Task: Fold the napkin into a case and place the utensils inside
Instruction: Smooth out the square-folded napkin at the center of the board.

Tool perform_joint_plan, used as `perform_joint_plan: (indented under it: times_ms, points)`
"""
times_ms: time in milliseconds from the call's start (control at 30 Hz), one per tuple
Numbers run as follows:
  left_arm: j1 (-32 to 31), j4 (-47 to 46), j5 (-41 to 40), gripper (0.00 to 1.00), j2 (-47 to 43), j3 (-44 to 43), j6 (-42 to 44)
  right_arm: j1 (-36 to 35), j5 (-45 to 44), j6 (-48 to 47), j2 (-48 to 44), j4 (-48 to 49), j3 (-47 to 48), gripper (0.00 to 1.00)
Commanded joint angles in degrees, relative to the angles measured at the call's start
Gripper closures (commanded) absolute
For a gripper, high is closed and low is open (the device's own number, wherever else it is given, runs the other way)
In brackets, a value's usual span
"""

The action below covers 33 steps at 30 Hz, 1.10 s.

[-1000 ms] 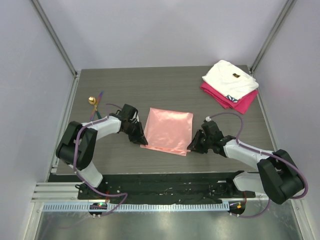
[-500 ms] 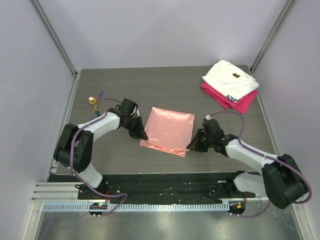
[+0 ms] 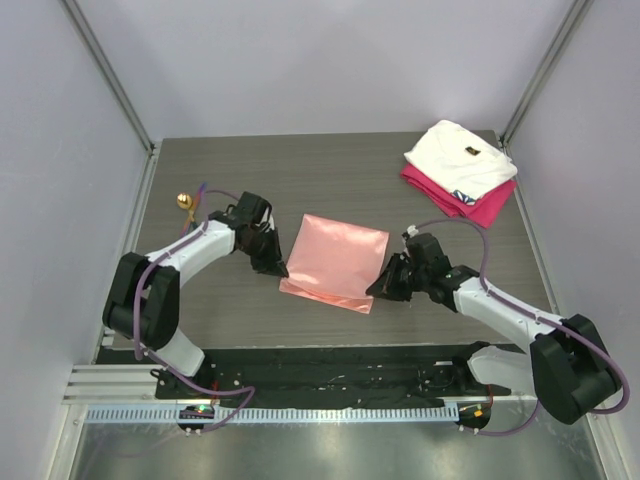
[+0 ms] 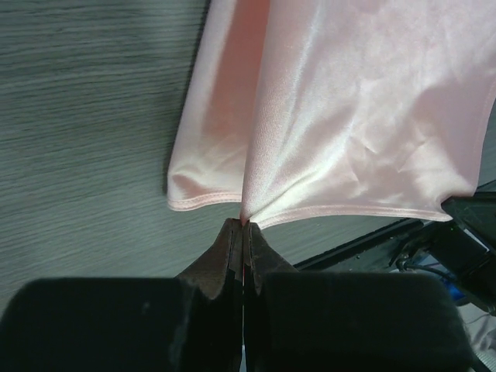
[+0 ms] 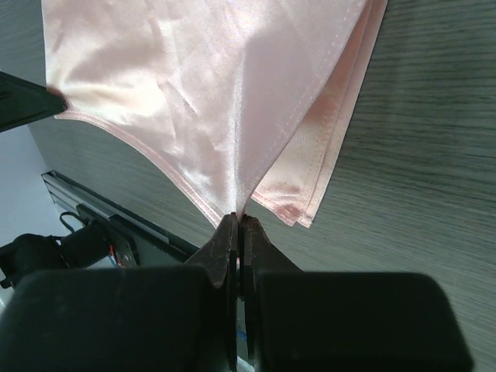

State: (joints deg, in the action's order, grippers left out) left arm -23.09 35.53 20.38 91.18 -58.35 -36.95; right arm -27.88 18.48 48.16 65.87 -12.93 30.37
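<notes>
Over on the far left of the table [image 3: 330,180], near its edge, the utensils [image 3: 187,203] lie in a small bunch: a gold round bowl and thin coloured handles, well apart from everything else. Next comes the left gripper [image 3: 279,269], reaching in toward the left side of the napkin [image 3: 335,260]. From its wrist view, the left gripper [image 4: 242,225] has its jaws pressed tight together, pinching the hem of the top layer of the napkin [image 4: 349,116], which puckers up at that spot while a lower layer lies flat on the wood.

The napkin sits in the middle of the table, folded into a stack of layers, shiny and salmon-pink. At its near right corner the right gripper [image 3: 373,291] does the same thing. The right wrist view shows the right gripper [image 5: 236,218] clamped narrow on the upper layer of the napkin [image 5: 194,85], with the other layers resting beneath.

At the far right corner a folded white cloth [image 3: 460,158] lies on top of a folded magenta cloth [image 3: 470,207].
</notes>
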Motion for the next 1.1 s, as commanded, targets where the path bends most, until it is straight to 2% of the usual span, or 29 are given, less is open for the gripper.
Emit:
perform_joint_plan:
  times_ms: [0,433,1067]
  points:
    - [1.2,3.1,-2.4,0.98,-1.4,-0.7,2.8,-0.6,1.7,2.0,0.0,4.0,-1.9,0.99]
    - [1.3,0.0,-3.0,0.98,3.5,1.4,3.7,-1.0,1.2,2.0,6.9,10.2,-4.6,0.99]
    - [1.3,0.6,-7.0,0.97,5.3,2.4,4.1,-1.5,0.1,1.6,9.6,12.7,-6.4,0.98]
